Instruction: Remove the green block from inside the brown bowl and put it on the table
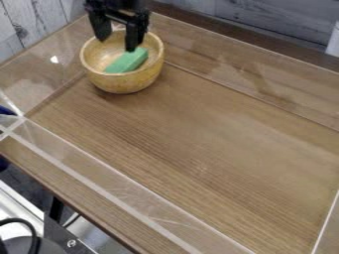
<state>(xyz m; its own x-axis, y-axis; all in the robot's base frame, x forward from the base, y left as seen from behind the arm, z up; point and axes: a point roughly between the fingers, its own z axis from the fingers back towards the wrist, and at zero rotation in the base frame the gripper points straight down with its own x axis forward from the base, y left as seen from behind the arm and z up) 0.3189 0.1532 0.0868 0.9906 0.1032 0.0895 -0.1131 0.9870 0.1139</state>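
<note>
Claw first: from my remote seat I see the black gripper [118, 40] hanging at the top left of the view, pointing down over the brown bowl [122, 63]. Its two dark fingers [134, 36] stand apart with a clear gap between them, so I read the jaws as spread wide and holding nothing. The fingertips reach down to about the level of the bowl's rim at its far side; one finger overlaps the far rim in my view, and I cannot tell whether it touches the wood.

The green block [127, 62] lies inside the bowl, tilted against the inner wall, on the side nearer the fingers. I cannot tell from this angle whether the fingertips touch the block.

The bowl sits on the table [199, 139] near its far left corner, close to the clear plastic wall [40, 60] that runs along that edge. The wood-grain surface stretches away from the bowl toward me and to the right, glossy, with pale reflections on it. Another clear wall edges the near side.
</note>
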